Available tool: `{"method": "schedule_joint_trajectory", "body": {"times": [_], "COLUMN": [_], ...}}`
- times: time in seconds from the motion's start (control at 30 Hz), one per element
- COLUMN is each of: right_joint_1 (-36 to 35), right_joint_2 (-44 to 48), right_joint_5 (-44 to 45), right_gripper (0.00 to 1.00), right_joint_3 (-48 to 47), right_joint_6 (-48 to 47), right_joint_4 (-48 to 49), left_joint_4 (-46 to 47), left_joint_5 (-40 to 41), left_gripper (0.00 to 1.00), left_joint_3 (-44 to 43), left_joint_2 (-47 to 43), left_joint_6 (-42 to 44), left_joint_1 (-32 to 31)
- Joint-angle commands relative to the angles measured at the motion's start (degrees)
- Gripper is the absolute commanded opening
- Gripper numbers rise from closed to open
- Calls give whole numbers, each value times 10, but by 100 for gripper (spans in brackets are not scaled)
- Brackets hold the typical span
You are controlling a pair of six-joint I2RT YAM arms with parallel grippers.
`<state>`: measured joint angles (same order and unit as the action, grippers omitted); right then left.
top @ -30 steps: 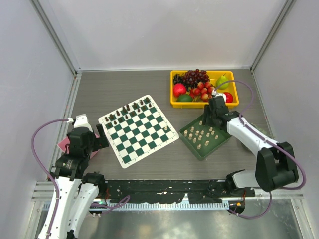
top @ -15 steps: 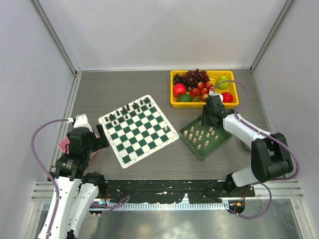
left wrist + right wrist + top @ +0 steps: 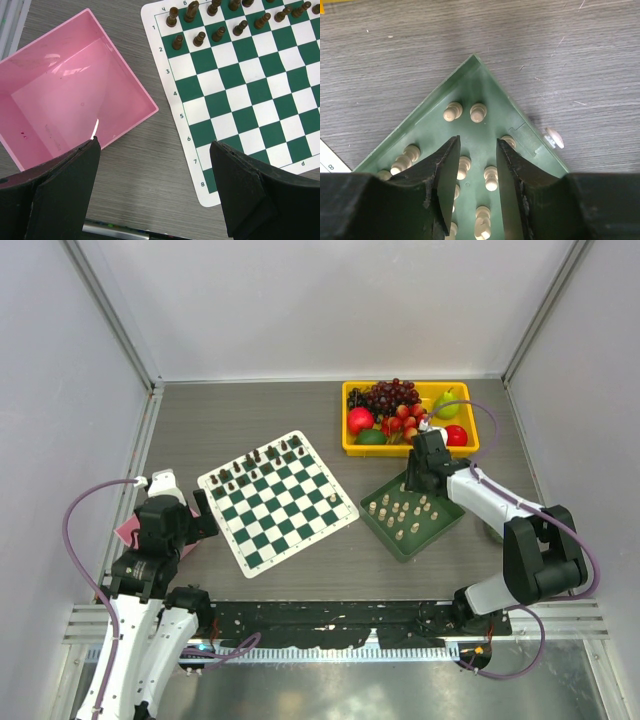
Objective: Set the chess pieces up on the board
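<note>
Since a second ago the right arm has drawn its elbow in and its tool (image 3: pixel 477 141) has narrowed. Its fingers now stand a little apart, low over the far corner of the green tray (image 3: pixel 479 85), pinching nothing that I can see. Cream chess pieces (image 3: pixel 400 510) stand in that tray; a lone cream piece (image 3: pixel 332 499) is on the board (image 3: pixel 285 512), whose far rows hold dark pieces (image 3: pixel 255 460). The left tool (image 3: pixel 155 147) is spread wide, hovering above the worktop (image 3: pixel 145 190) between the pink box (image 3: pixel 75 100) and the board's corner.
</note>
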<state>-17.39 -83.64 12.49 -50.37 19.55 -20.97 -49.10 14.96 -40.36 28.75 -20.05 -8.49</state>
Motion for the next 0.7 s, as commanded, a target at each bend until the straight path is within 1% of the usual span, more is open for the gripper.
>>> {"method": "schedule_joint_trajectory", "body": {"times": [0.0, 0.33, 0.47, 0.67], "right_joint_1": [2, 3, 3, 3], "right_joint_2": [-7, -43, -50, -57], "right_joint_5": [17, 14, 17, 14], "right_gripper": [41, 40, 37, 36], "right_joint_3": [-31, -48, -48, -51], "right_joint_6": [-4, -5, -5, -7], "right_joint_4": [15, 13, 14, 13], "left_joint_4": [24, 25, 24, 25], "left_joint_5": [-2, -3, -2, -3], "left_gripper": [99, 99, 99, 99], "left_joint_3": [-16, -16, -17, -16], "left_joint_2": [-4, -4, -4, -4], "left_joint_6": [10, 10, 10, 10], "left_joint_1": [3, 3, 3, 3]}}
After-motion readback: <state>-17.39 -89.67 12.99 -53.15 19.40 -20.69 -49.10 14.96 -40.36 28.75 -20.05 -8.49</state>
